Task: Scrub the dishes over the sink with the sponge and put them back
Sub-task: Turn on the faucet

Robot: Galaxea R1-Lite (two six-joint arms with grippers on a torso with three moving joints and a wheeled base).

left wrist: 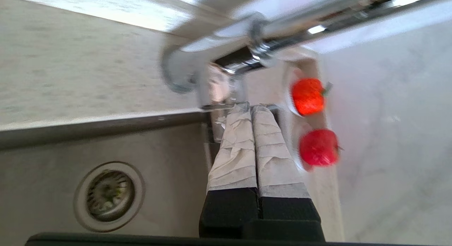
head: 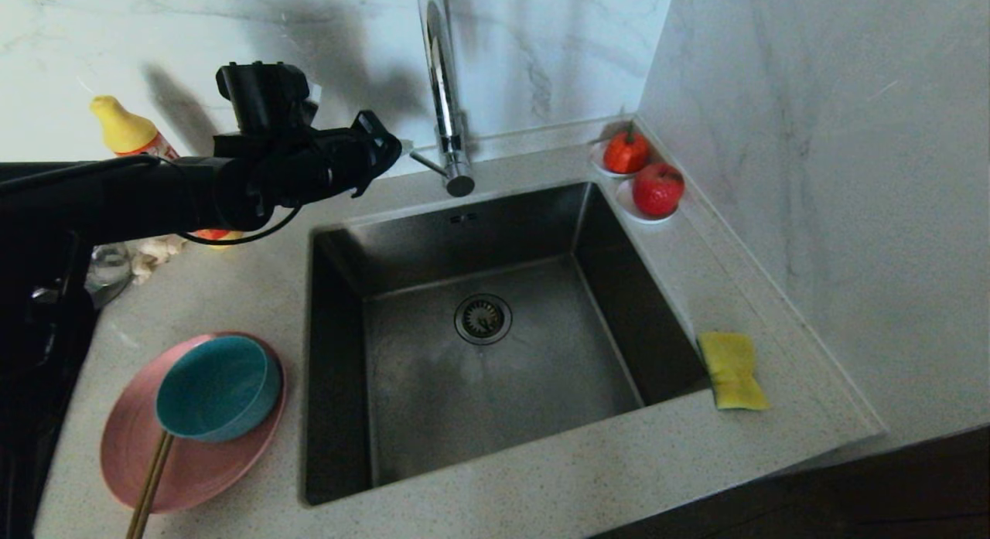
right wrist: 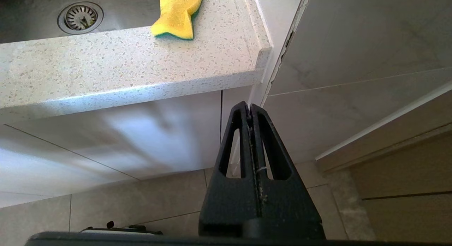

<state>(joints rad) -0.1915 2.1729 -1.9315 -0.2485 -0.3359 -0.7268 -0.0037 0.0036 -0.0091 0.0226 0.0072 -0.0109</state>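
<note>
A pink plate (head: 193,462) lies on the counter left of the sink (head: 433,400). A teal bowl (head: 216,388) stands on the plate, and brown chopsticks (head: 151,477) rest across it. The yellow sponge (head: 731,369) (right wrist: 176,13) lies on the counter right of the sink. My left gripper (head: 387,146) (left wrist: 250,105) is shut with nothing in it, held above the sink's back left corner. Its taped tips are close to the side lever of the chrome tap (head: 441,83) (left wrist: 247,59). My right gripper (right wrist: 250,105) hangs shut below the counter's front edge.
A yellow bottle (head: 124,129) and a glass bowl (head: 108,272) stand behind my left arm. Two red fruits on white saucers (head: 657,189) (left wrist: 309,96) sit in the back right corner. A marble wall runs along the right side of the counter.
</note>
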